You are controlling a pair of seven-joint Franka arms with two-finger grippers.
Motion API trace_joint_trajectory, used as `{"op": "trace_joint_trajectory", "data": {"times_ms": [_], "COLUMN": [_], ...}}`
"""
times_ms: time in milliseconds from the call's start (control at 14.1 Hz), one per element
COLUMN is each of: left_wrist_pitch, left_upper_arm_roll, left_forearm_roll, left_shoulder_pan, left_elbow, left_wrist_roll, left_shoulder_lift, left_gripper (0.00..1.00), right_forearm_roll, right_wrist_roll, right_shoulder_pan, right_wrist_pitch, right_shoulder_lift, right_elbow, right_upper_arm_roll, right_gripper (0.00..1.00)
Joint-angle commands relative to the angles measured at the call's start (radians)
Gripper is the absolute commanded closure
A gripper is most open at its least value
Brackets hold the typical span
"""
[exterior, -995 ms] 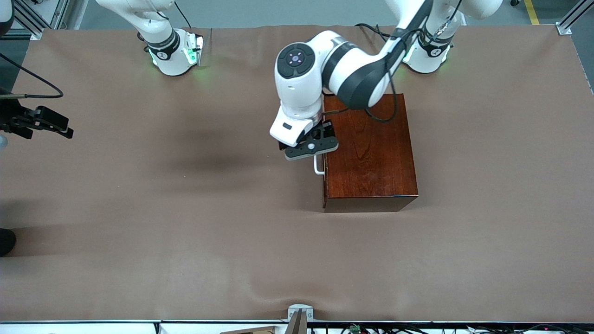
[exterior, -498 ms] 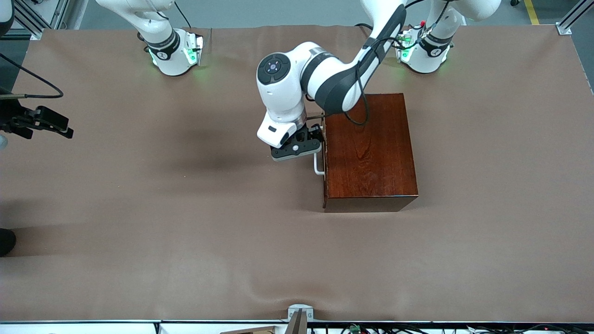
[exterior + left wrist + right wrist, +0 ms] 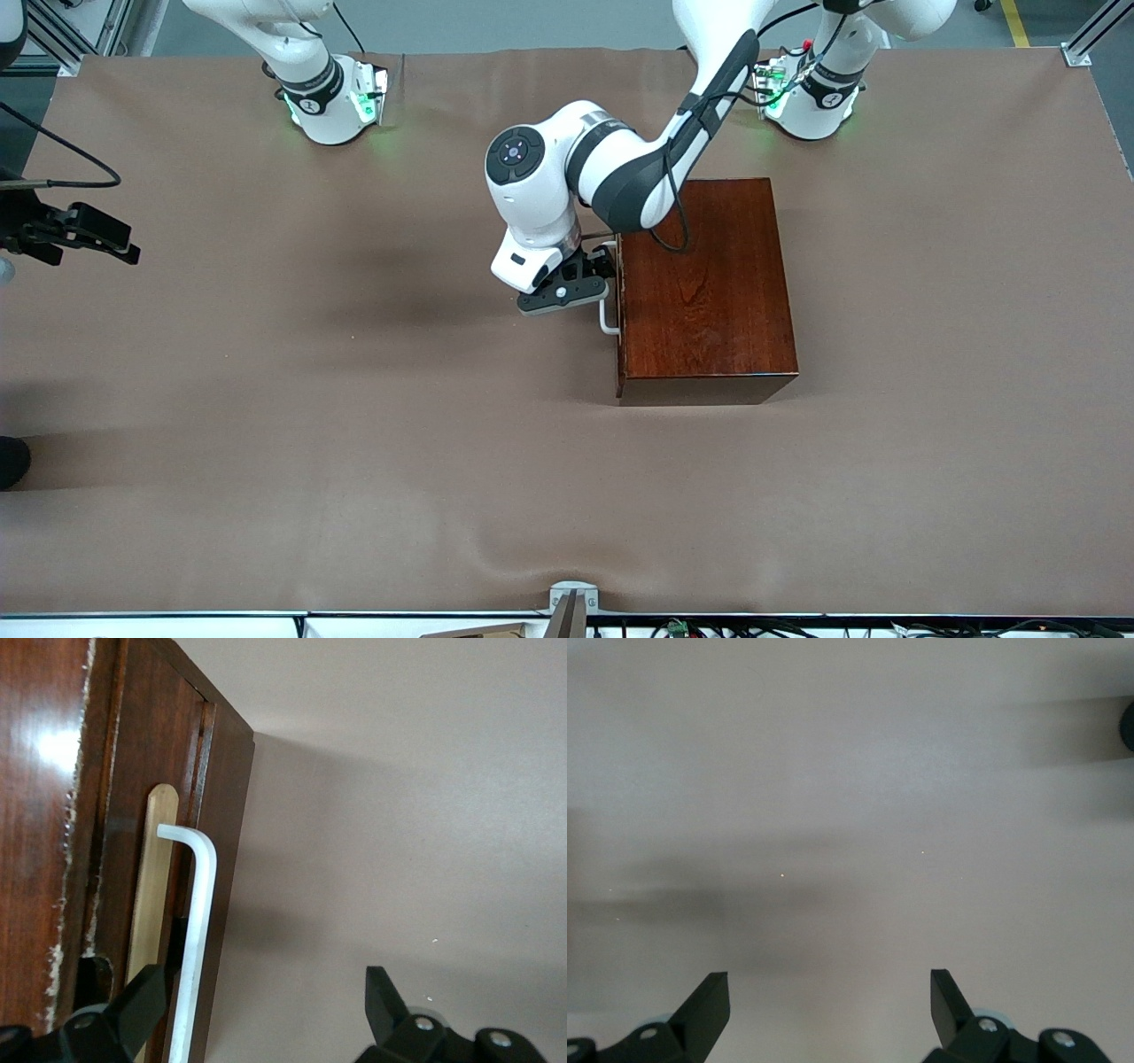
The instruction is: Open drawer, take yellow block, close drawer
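The dark reddish-brown wooden box stands mid-table, and its drawer is closed. The white U-shaped handle faces the right arm's end of the table. My left gripper is low in front of the drawer and open. The handle bar lies between its fingers, close against one finger. My right gripper is open over bare table with nothing between its fingers. The yellow block is hidden.
Brown cloth covers the whole table. A black device juts in at the table's edge on the right arm's end. Both arm bases stand along the edge farthest from the front camera.
The left arm has swung off the box's top toward the right arm's end and come down, bringing its open gripper around the handle. The right gripper has not changed.
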Motion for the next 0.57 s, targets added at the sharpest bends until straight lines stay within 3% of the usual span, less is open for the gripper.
{"op": "trace_joint_trajectory", "data": {"times_ms": [0,498], "left_wrist_pitch": [-0.023,-0.069], "left_upper_arm_roll": [0.016,0.016], "left_forearm_roll": [0.02,0.021], "left_shoulder_pan": [-0.017,-0.015], "left_elbow": [0.025,0.024], "left_wrist_roll": [-0.005,0.035], "left_shoulder_lift": [0.022,0.043], "left_gripper": [0.0,0.0], "right_forearm_roll": [0.0,0.0], "right_wrist_roll": [0.001,0.0], "right_shoulder_pan": [-0.004,-0.004], "right_wrist_pitch": [-0.005,-0.006], "right_shoulder_lift": [-0.018,-0.018], "right_elbow": [-0.008,-0.008], "right_upper_arm_roll": [0.003,0.003], "right_gripper": [0.0,0.0]}}
